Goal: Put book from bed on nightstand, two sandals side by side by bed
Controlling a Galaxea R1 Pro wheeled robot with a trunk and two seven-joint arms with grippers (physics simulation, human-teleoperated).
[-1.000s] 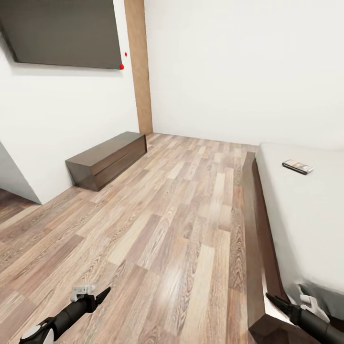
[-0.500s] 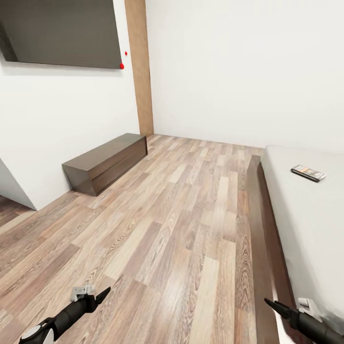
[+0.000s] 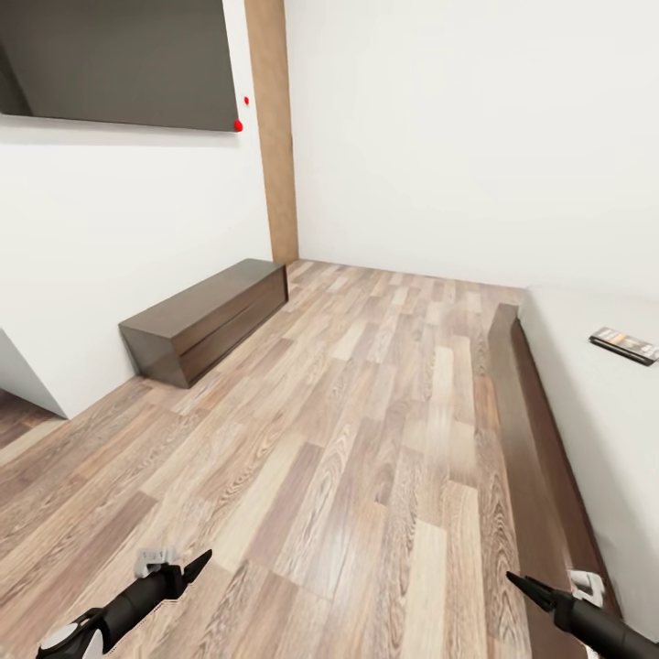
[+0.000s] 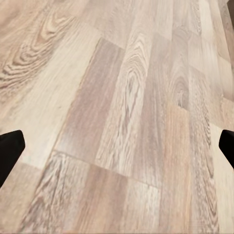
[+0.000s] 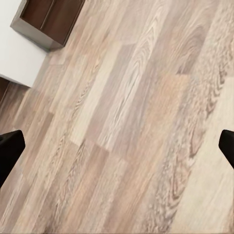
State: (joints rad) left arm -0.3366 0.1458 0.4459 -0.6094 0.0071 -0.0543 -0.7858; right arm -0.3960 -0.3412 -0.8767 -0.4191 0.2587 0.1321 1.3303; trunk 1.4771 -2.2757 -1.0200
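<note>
Book (image 3: pixel 623 345) now further right w/ camera pan, lettering unreadable; both tools wide.

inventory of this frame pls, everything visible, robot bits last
book: 1, dark cover with orange and white lettering, flat on the bed near the head view's right edge
bed: 1, pale grey-white mattress on a dark brown frame, right side
TV cabinet: 1, long, low, dark brown, against the left wall
wall screen: 1, dark grey, on the left wall above the cabinet
wooden pillar: 1, light brown, vertical strip at the wall corner
floor: wood planks, mixed brown and beige
walls: white
left gripper: 1, black with a grey part, low left over the floor, fingertips wide apart in the left wrist view, empty
right gripper: 1, black with a white part, low right by the bed frame, fingertips wide apart in the right wrist view, empty
</note>
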